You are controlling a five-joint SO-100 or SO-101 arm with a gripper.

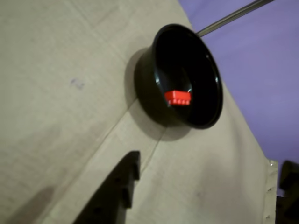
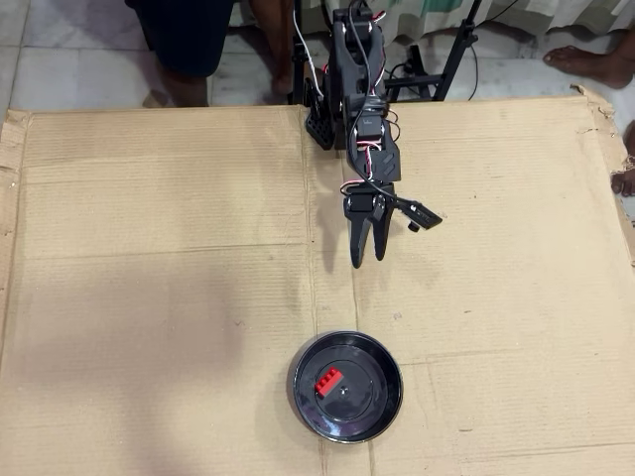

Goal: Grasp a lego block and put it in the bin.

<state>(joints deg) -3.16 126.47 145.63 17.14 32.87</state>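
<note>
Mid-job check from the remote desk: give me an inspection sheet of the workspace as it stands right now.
Surface: flattened cardboard sheet with creases, on a tiled floor.
Job's things: lego block lies inside the bin, left of its centre in the overhead view; the wrist view also shows it inside.
Clutter: nothing seen on the cardboard.
Pincer: pincer empty, above the cardboard and well apart from the bin; fingers apart in the overhead view, so part open.
Cables: servo wires run along the arm.
Surroundings: bare feet and a stand's legs beyond the far edge.
</note>
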